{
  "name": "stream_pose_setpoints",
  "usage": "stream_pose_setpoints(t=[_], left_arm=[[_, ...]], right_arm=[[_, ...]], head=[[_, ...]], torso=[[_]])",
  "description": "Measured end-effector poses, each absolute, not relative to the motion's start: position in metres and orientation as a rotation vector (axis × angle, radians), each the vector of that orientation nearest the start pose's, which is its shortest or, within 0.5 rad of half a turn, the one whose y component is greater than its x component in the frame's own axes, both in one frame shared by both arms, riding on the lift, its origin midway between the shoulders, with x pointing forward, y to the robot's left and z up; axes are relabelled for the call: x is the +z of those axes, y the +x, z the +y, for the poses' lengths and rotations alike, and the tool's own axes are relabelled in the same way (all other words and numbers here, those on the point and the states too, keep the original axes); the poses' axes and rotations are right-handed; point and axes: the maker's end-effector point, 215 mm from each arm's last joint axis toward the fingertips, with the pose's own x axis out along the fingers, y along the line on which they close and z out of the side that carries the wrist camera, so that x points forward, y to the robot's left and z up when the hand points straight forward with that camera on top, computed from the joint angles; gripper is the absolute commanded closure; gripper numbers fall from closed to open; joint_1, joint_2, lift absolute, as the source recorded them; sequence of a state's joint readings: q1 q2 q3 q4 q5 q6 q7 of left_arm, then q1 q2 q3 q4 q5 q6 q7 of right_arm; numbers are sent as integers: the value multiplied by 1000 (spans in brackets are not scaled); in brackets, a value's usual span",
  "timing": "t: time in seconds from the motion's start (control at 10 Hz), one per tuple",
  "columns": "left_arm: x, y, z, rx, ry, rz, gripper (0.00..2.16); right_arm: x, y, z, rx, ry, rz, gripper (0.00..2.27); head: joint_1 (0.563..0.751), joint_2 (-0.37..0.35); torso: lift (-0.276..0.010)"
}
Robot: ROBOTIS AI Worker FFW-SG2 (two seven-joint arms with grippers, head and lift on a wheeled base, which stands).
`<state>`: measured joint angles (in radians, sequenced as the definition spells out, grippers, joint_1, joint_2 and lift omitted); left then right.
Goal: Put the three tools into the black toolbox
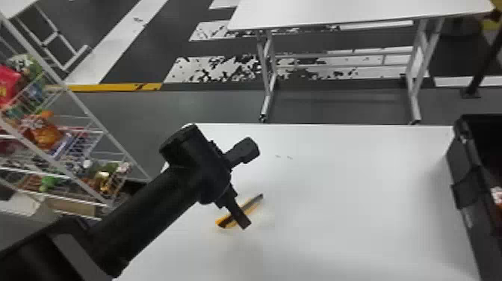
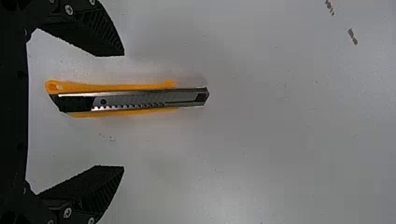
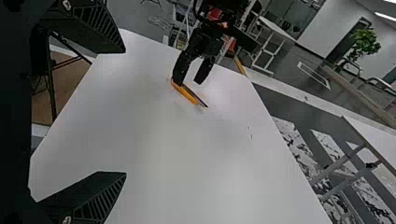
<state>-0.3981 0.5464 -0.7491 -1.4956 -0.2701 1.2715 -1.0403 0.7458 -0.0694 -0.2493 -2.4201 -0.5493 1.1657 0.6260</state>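
My left gripper [image 1: 247,183] stands open above the white table, over a yellow utility knife [image 1: 257,201] lying on the tabletop. In the left wrist view the knife [image 2: 135,100] lies lengthwise between the widely parted fingers of my left gripper [image 2: 124,111], touched by neither. The open right gripper [image 3: 126,113] has nothing between its fingers; farther off in its view, the knife [image 3: 187,93] lies by the left arm's fingertips. The black toolbox [image 1: 468,179] stands at the table's right edge, partly cut off, with a small red and white item inside.
The white table [image 1: 336,168] spreads between the knife and the toolbox. A wire shelf [image 1: 71,130] with packaged goods stands to the left of it. Another white table [image 1: 336,13] is farther back, across the grey floor.
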Motion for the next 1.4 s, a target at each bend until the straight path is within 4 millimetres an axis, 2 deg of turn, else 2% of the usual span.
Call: stream_pose_setpoints(t=[0.5, 0.8, 1.0, 1.2, 1.3, 1.4], left_arm=[[-572, 399, 264, -765, 579, 1445, 140], [-575, 394, 264, -768, 587, 1461, 282], [-577, 390, 268, -757, 594, 1476, 650], [-576, 388, 269, -743, 590, 1485, 856], [-575, 387, 270, -735, 583, 1492, 1261], [-573, 386, 268, -730, 579, 1492, 1389]], right_arm=[[-426, 231, -114, 670, 644, 869, 63], [-424, 231, -121, 663, 655, 863, 63], [-423, 231, -124, 660, 660, 858, 63], [-422, 230, -126, 658, 664, 857, 63], [-422, 230, -127, 658, 667, 857, 63], [-422, 230, -128, 657, 672, 856, 63]], head=[[695, 278], [695, 266], [695, 268], [695, 269], [695, 269], [695, 266]], torso=[[-51], [-51], [-51], [-51], [-51], [-51]])
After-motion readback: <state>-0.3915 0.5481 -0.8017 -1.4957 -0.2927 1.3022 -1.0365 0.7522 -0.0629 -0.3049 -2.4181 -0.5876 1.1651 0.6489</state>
